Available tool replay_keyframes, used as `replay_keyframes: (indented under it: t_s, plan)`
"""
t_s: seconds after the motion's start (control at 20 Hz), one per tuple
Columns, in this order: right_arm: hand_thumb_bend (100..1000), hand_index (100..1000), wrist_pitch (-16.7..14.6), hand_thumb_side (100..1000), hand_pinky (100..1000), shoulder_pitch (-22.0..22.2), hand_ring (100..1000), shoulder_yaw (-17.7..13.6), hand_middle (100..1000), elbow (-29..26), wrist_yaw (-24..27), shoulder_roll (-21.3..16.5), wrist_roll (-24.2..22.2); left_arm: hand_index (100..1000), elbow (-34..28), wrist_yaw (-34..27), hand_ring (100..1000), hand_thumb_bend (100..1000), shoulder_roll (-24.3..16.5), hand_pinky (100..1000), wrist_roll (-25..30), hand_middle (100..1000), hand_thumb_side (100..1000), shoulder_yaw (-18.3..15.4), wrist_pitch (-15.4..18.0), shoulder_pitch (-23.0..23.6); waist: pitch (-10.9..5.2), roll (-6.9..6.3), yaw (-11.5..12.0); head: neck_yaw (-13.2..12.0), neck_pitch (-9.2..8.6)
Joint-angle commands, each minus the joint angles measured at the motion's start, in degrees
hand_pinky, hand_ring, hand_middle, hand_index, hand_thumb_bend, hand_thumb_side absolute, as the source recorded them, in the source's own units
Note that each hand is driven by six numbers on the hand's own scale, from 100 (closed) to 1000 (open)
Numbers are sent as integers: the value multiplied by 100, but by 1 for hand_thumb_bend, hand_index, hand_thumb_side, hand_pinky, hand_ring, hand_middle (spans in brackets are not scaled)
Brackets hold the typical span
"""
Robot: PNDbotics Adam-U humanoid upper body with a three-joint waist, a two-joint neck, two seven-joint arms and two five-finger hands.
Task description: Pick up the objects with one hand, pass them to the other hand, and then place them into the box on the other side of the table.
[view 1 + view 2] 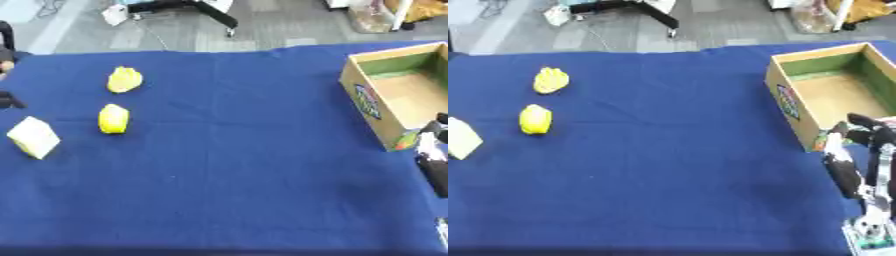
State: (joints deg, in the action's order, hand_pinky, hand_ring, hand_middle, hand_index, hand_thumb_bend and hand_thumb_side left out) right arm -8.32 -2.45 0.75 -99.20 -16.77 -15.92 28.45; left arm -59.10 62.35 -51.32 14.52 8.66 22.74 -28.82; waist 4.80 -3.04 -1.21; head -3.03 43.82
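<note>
On blue cloth (pixel 667 150): two yellow objects (pixel 535 119), one pale block (pixel 34 137), one box (pixel 785 102).

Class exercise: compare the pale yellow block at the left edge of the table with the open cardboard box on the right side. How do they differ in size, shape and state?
The pale yellow block is small, while the open cardboard box is far larger. The block is a closed solid shape; the box is hollow, open on top, and looks empty. The block is plain pale yellow; the box is brown with a colourful print on its side. Both rest on the blue tablecloth, untouched by either hand.
</note>
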Motion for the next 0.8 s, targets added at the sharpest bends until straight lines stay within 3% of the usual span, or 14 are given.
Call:
replay_keyframes:
  t_s: [0.05, 0.8]
  plan:
    - [100, 723, -15, 450, 707, -45, 612, 3, 671, -52, 41, -62, -24, 923, 85, 122, 830, 629, -76, 894, -95, 820, 100, -114, -1, -158, -105, 47, -21, -39, 30]
    - [100, 723, -15, 454, 707, -89, 612, 8, 671, -58, 65, -38, -38, 885, 412, 127, 824, 537, 193, 892, 588, 794, 100, -128, 107, -326, -51, 96, -127, -97, 30]
